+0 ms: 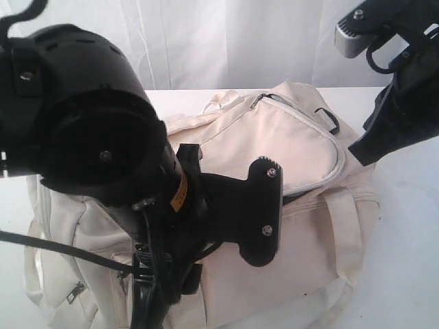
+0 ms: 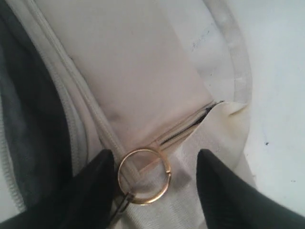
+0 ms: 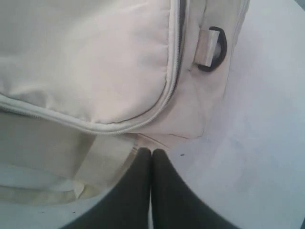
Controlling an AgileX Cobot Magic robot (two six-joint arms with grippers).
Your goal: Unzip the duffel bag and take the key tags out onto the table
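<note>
Duffel bag (image 1: 274, 144), left tool (image 2: 155, 157) spread astride metal ring (image 2: 147, 200), right tool (image 3: 151, 152) pressed together, empty

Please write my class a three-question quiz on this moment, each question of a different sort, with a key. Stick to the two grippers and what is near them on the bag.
1. True or false: the right gripper is shut on the black D-ring.
2. What lies between the fingers of the left gripper? A a webbing handle; B a gold-coloured metal ring; C a yellow tag.
3. Which gripper's jaws stand apart?

Key: 1 false, its jaws are closed on nothing and are clear of the D-ring; 2 B; 3 the left.
</note>
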